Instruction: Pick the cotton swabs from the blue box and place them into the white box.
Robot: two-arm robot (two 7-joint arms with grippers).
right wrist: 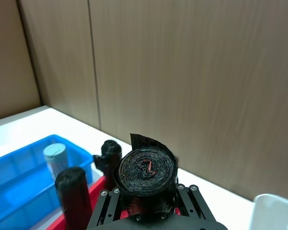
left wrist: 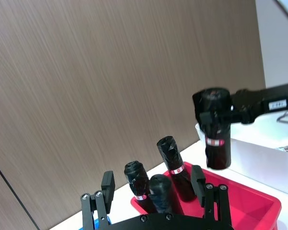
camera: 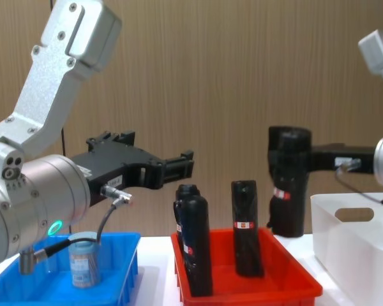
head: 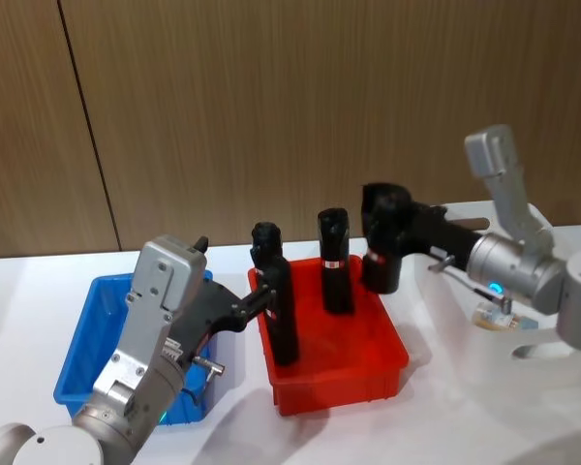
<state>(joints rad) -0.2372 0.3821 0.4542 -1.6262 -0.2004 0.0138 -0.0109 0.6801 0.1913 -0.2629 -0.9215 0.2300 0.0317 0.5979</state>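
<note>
1 cotton swab jar (camera: 84, 262) stands upright in the blue box (camera: 124, 268), its long axis vertical and its pale lid up; the right wrist view shows that same lid (right wrist: 54, 152) over the blue walls. A small label wraps the jar, but its writing is too small to read.

The right gripper (head: 385, 231) is clenched on a black cylinder (camera: 289, 182), holding it upright by its top, raised clear of the red tray (camera: 293, 275) at the tray's right end and near the white box (camera: 360, 245). From the right wrist camera the cylinder's top reads as a tightly wound roll of black film (right wrist: 146, 175). A red-and-white band circles its lower part; nothing on it is legible.

3 more black cylinders stand upright in the red tray, each with a similar small red-and-white label, among them 1 near the front-left (camera: 195, 245) and 1 in the middle (camera: 245, 228).

The left gripper (left wrist: 153, 188) hangs above the gap between the blue box and the red tray, its fingers (left wrist: 107, 184) spread wide apart and grasping nothing.
</note>
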